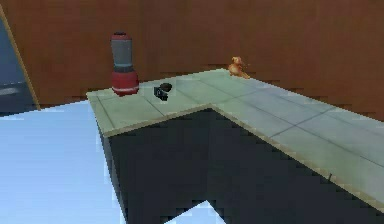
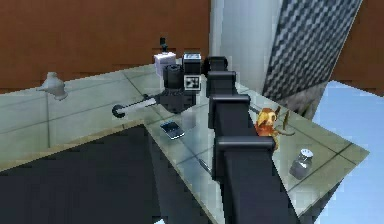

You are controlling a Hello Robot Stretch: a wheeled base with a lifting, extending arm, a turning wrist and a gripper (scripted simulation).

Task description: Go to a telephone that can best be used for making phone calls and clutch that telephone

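Table: a green-grey tiled table (image 2: 90, 115) with a dark front ran along a brown wall.
Arm: the dark arm (image 2: 235, 135) reached out from the near edge across the tabletop.
Claw: the claw (image 2: 122, 108) lay out over the left part of the table, its fingers pointing left. Only bare tabletop lay behind its far end, so it held nothing. Whether the fingers stood apart or together could not be told.
Telephone: a small flat dark slab with a paler face, read as the telephone (image 2: 172, 128), lay flat on the table. It was just left of the arm, nearer than the claw and right of its fingertips.
Contact: none judged between fingertips and telephone.
Progress: the approach was judged done, since the robot stood at the table with the arm over it. The clutch was not yet made.
Left to do: bring the claw's far end to the telephone, take hold and lift it clear.
Arm side view gave: an orange object (image 2: 268, 120) right of the arm, a small grey shaker (image 2: 303, 162) near right, and a pale grey bowl-like thing (image 2: 53, 85) far left.
Forward view gave: the table's L-shaped corner, a red-based blender (image 1: 123, 65), a small black object (image 1: 161, 91) beside it, and an orange thing (image 1: 237, 67) by the wall.
Open point: whether the two orange items were one thing could not be told.
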